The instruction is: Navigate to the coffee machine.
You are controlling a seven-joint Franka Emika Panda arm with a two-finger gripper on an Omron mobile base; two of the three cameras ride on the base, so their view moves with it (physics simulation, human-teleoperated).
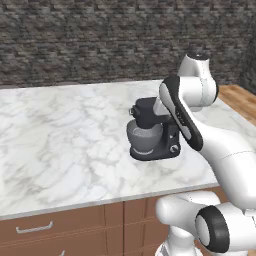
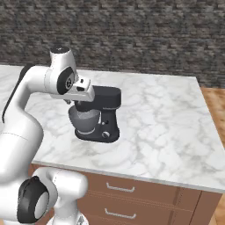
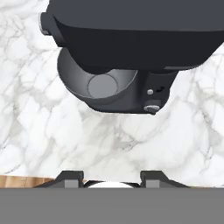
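The coffee machine is out of view. A dark stand mixer (image 1: 152, 131) with a grey bowl (image 3: 98, 87) stands on the white marble counter (image 1: 60, 145), near its front edge. My white arm reaches over the counter, with the hand held just above and in front of the mixer (image 2: 99, 113). In the hand view, my gripper (image 3: 113, 180) looks down on the mixer's head and bowl. Its two dark fingertips (image 3: 73, 177) stand wide apart with nothing between them, so it is open.
A dark brick wall (image 1: 100, 40) runs behind the counter. Brown drawers with metal handles (image 2: 119, 188) sit below the counter's front edge. Wooden floor (image 2: 215, 101) shows past the counter's right end.
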